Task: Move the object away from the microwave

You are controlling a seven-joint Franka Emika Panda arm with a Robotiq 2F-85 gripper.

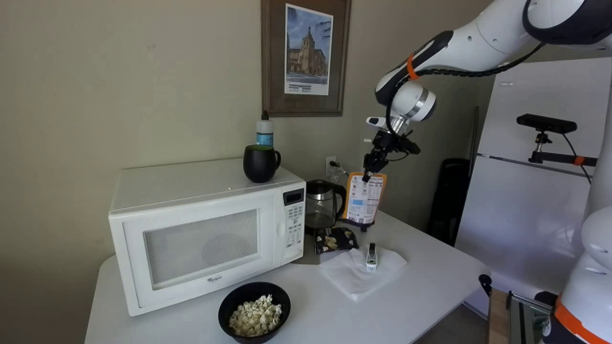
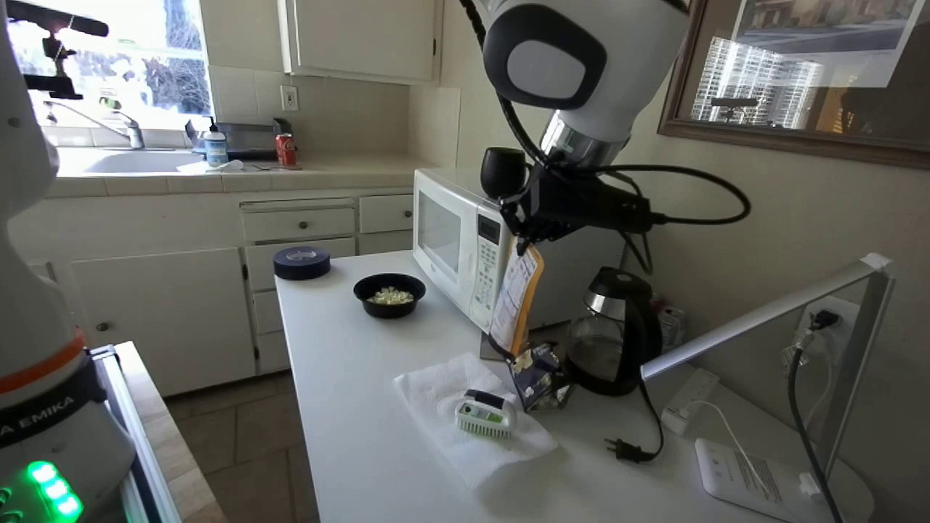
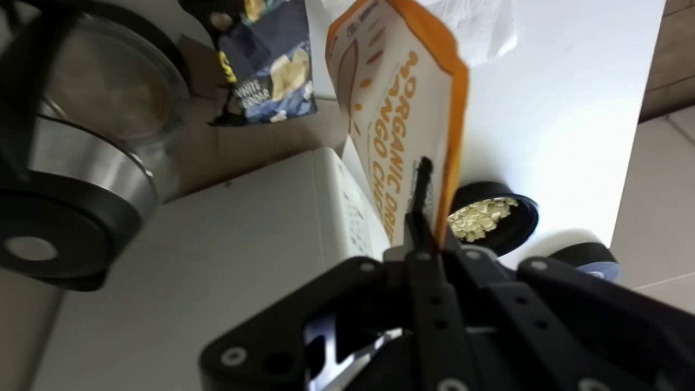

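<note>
Mango pouch (image 3: 391,125) is pinched in the gripper (image 1: 367,177), black fingers (image 3: 421,187) closed on its top edge; in an exterior view it shows near mid-frame, just right of the glass kettle (image 1: 320,210), and I can't tell whether it touches the white tabletop (image 1: 430,263). Only the wrist view lets me read "ORGANIC DRIE" and "MANGO CHE", cut off at the fingers, and, upper left, "WHITE" on a crinkly snack bag (image 3: 269,70). Whirlpool script (image 1: 214,278) shows on the boxy microwave (image 1: 201,248), left of frame, in an exterior view; "EMIKA" marks the robot base (image 2: 65,436), lower left, in an exterior view. Popcorn (image 1: 256,316) sits in a round black bowl (image 1: 246,292); a quilted paper towel (image 2: 436,381) lies wrinkled
</note>
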